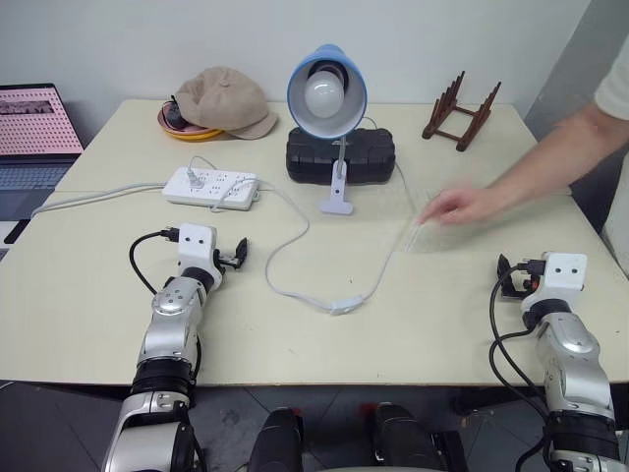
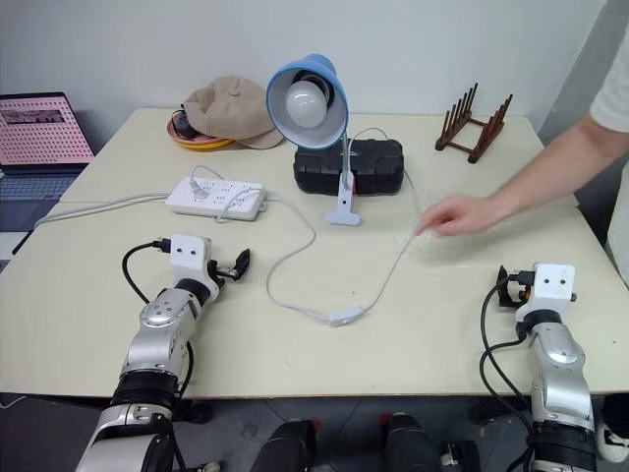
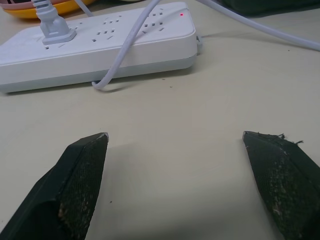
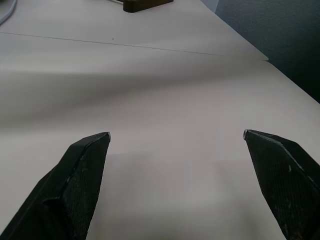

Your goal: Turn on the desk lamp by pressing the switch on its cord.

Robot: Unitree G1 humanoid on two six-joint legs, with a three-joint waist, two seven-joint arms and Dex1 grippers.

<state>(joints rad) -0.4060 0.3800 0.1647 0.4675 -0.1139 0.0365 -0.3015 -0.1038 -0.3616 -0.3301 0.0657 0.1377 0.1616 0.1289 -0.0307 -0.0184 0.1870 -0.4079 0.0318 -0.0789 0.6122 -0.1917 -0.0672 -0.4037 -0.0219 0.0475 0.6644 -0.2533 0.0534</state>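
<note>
The lamp (image 1: 327, 93) stands near the counter's (image 1: 98, 324) far edge, clipped upright before a black case (image 1: 369, 155), bulb unlit. Its cord (image 1: 285, 241) loops toward the near edge, with the switch (image 1: 344, 306) lying flat mid-counter, nearer the front. A power strip (image 1: 210, 187) sits at far left. A person's hand (image 1: 462, 206) moves right of center. Left end effector (image 1: 239, 254) and right end effector (image 1: 505, 272) both gape wide, empty, each well apart from the switch
</note>
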